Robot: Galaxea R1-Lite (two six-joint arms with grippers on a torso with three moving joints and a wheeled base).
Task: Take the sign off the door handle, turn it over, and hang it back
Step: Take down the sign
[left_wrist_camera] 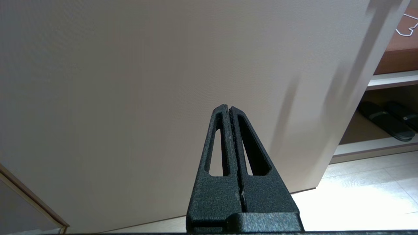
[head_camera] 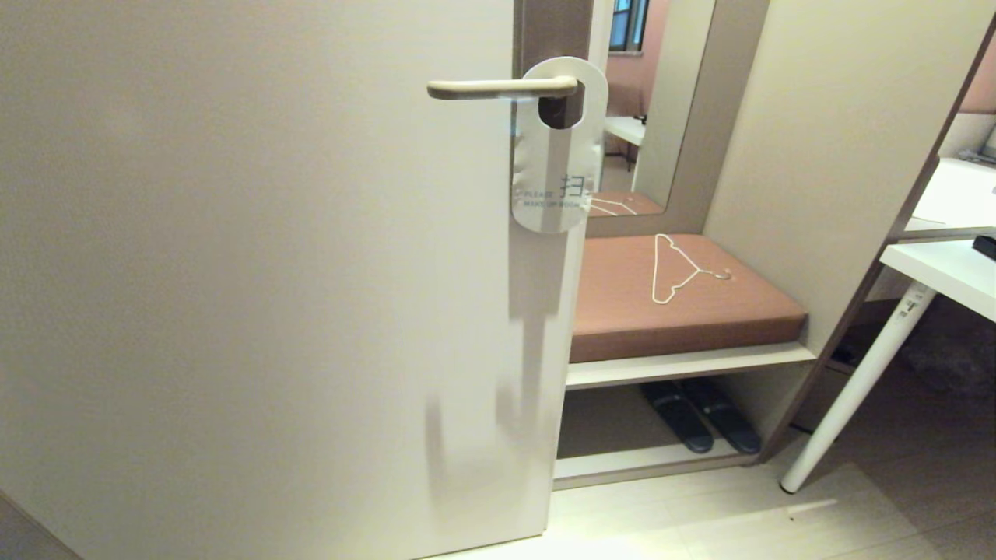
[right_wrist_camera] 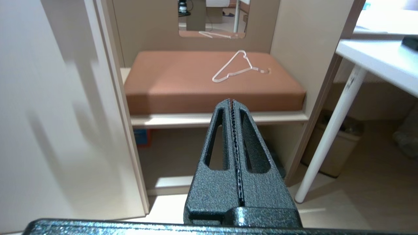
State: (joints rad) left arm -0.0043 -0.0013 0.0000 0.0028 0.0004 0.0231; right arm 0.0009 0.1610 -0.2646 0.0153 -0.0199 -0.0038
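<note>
On your far left the pale door (head_camera: 249, 272) fills most of the head view, and two soft upright shadows lie low on its face, at about seven o'clock from the handle. The left gripper (left_wrist_camera: 229, 107) is out of the head view; its wrist camera shows it low, pointing at the bare door panel, its two black fingers pressed together with nothing between them.

Moving right, you reach the door handle (head_camera: 498, 89), a slim cream lever lying level, its free end at nine o'clock and its knuckle end at three o'clock on the brown-grey plate (head_camera: 551, 31). The sign (head_camera: 559, 148) hangs from it by its large hole, close to the knuckle, drooping straight toward six o'clock. Its white face is toward you, with blue lettering that reads PLEASE MAKE UP ROOM.

Further right, at about four o'clock from the sign, a brown cushion (head_camera: 685, 311) sits on a shelf with a thin white wire hanger (head_camera: 675, 268) lying flat on it. A mirror (head_camera: 654, 101) stands behind it, and dark slippers (head_camera: 704, 416) rest below.

The right gripper (right_wrist_camera: 232, 101), seen only by its wrist camera, points toward the cushion's front edge, jaws closed on nothing. At far right stands a white table (head_camera: 945, 272).
</note>
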